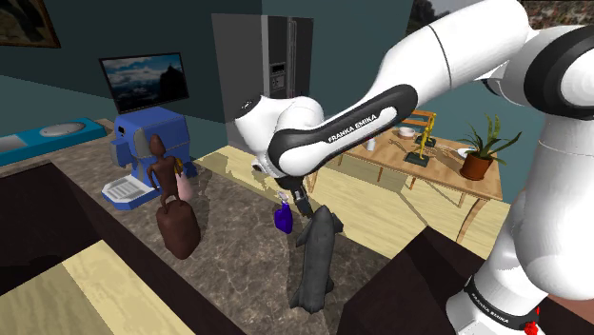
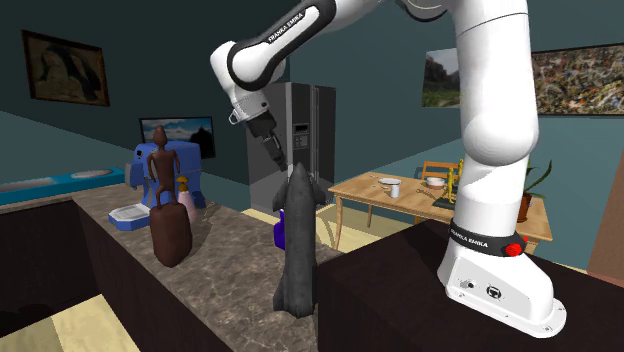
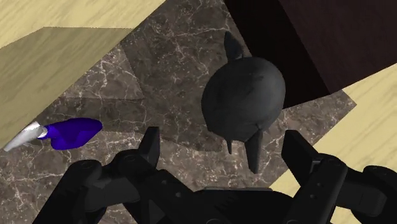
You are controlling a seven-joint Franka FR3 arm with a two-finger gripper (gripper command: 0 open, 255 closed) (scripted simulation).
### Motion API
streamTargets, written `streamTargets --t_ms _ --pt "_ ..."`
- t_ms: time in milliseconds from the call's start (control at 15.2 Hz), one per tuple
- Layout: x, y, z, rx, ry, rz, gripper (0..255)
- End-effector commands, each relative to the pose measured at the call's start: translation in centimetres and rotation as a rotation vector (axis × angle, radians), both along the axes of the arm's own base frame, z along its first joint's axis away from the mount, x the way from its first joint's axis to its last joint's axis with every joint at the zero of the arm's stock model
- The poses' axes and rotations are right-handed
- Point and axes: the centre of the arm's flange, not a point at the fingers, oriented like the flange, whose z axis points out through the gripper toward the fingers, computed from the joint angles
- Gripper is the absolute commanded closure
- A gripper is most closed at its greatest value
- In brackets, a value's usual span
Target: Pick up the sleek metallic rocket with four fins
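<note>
A dark grey rocket (image 1: 317, 257) with fins stands upright on the brown marble counter (image 1: 228, 228). In the second exterior view the rocket (image 2: 297, 240) rises to just under my gripper (image 2: 275, 155). My gripper (image 1: 302, 204) hangs right above the nose, pointing down. The wrist view looks down on the rocket's rounded nose (image 3: 243, 95), which lies just ahead of my gripper (image 3: 222, 139). The fingers (image 3: 151, 141) stand apart and touch nothing.
A small blue bottle (image 1: 283, 218) stands close beside the rocket on the counter. A brown figurine on a jar (image 1: 176, 219), a pink item (image 1: 186, 187) and a blue machine (image 1: 152, 143) sit further along. A wooden table (image 1: 428, 160) with plants stands beyond.
</note>
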Motion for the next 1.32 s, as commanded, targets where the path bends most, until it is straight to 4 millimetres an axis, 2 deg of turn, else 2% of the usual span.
streamTargets --t_ms 0,198,264,726,858,924,1254 --pt "-0.8 2.0 -2.4 -0.030 0.034 0.063 0" --pt "-2.2 4.6 -6.1 -0.074 0.085 0.156 0" --pt "-2.5 5.0 -6.7 -0.082 0.094 0.172 0" --pt "-2.5 5.0 -10.4 -0.082 0.094 0.172 0" --pt "-2.5 5.0 -10.7 -0.082 0.094 0.172 0" --pt "-2.4 5.0 -10.7 -0.082 0.094 0.172 255" --pt "-2.4 4.9 -10.7 -0.082 0.094 0.172 255"
